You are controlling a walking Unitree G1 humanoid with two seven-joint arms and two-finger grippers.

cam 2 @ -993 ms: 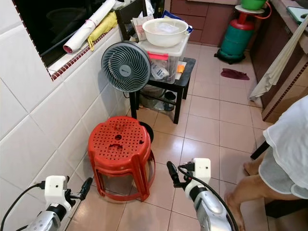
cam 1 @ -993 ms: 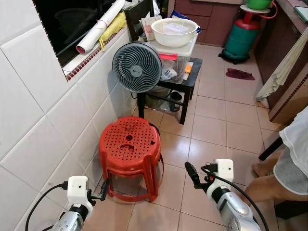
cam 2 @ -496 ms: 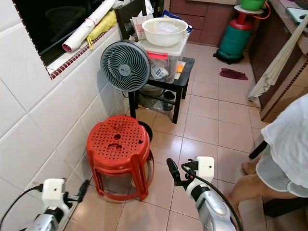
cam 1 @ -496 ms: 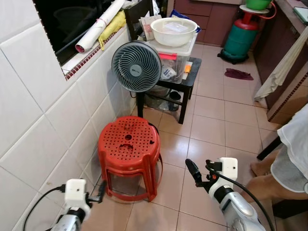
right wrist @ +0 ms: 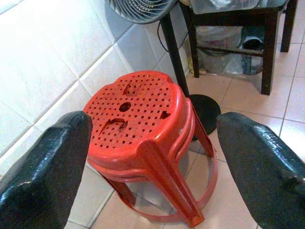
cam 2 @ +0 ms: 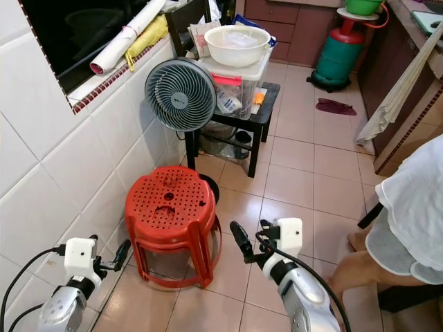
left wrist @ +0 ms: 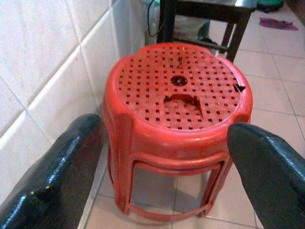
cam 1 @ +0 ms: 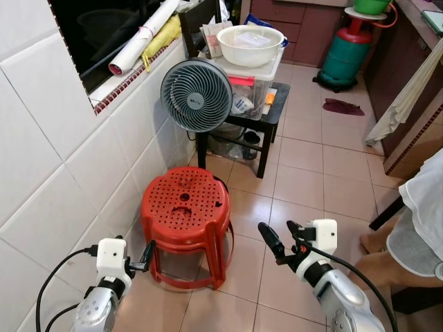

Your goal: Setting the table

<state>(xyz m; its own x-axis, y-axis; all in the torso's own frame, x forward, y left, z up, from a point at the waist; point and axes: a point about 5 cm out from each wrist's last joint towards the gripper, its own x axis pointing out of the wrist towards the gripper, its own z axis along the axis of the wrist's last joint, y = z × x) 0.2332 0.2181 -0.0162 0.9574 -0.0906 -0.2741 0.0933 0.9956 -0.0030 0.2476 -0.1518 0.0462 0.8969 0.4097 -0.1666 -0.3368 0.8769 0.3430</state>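
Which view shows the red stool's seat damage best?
Left wrist view: the red stool sits centred between the open left pincer, its broken seat gap plain. The right wrist view shows it angled between the open right pincer; the eye views show it smaller.

Bright even indoor light, sharp head views, soft shadows under furniture, wrist views slightly hazy, near fingers blurred

White tiled wall [cam 1: 55, 159] with a dark window [cam 1: 97, 28] on the robot's left, pinkish floor tiles [cam 1: 311, 173]. Ahead of the grippers — red perforated stool [cam 1: 185, 207], grey fan [cam 1: 196, 95] behind it, black side table [cam 1: 266, 117]. Farther off — green gas cylinder [cam 1: 349, 52], brown cabinets [cam 1: 297, 24].
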